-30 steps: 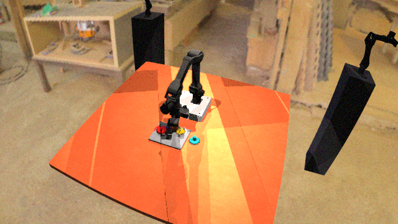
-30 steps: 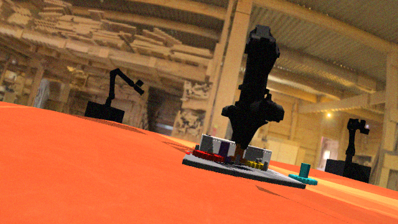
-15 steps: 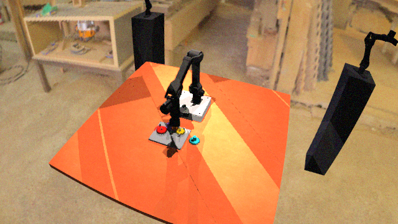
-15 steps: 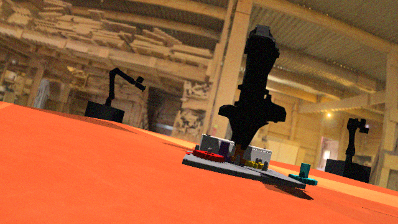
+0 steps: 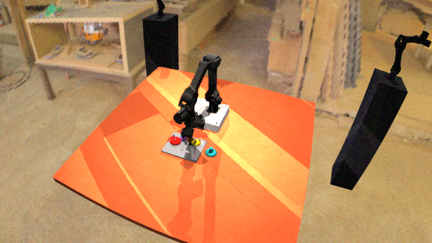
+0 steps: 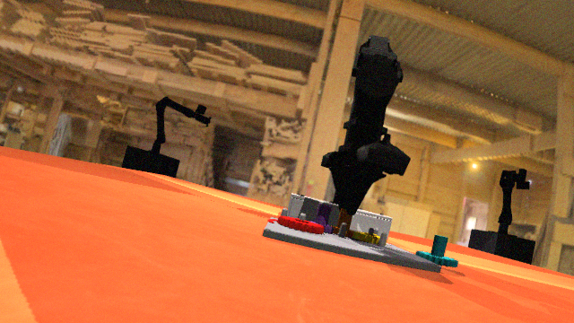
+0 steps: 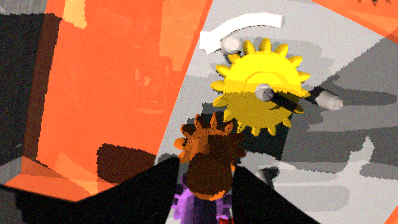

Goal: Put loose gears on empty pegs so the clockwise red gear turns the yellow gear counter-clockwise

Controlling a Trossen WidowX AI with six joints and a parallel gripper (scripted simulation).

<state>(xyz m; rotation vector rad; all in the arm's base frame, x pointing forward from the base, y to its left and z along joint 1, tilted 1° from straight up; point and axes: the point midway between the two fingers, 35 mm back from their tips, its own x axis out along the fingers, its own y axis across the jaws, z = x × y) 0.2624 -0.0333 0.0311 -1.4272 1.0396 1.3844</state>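
Observation:
The red gear (image 5: 173,140) (image 6: 300,224) and the yellow gear (image 5: 196,142) (image 6: 364,237) (image 7: 245,75) sit on the grey board (image 5: 169,148) (image 6: 291,234) (image 7: 310,35). An orange gear (image 7: 195,142) stands on the board close beside the yellow gear; how flat it sits is hidden. A purple gear (image 6: 324,214) (image 7: 181,205) is between the orange and red gears. My gripper (image 5: 189,136) (image 6: 351,213) (image 7: 206,170) is slightly open around the orange gear's handle, with a narrow gap at the left finger. A teal gear (image 5: 210,152) (image 6: 439,257) stands on the table beside the board.
Bare pegs stand near the yellow gear: one peg (image 7: 231,45) by the white arrow (image 7: 245,23), another peg (image 7: 328,98) to its right. A peg (image 6: 343,230) stands in front of the orange gear. The white arm base (image 5: 219,118) is behind the board.

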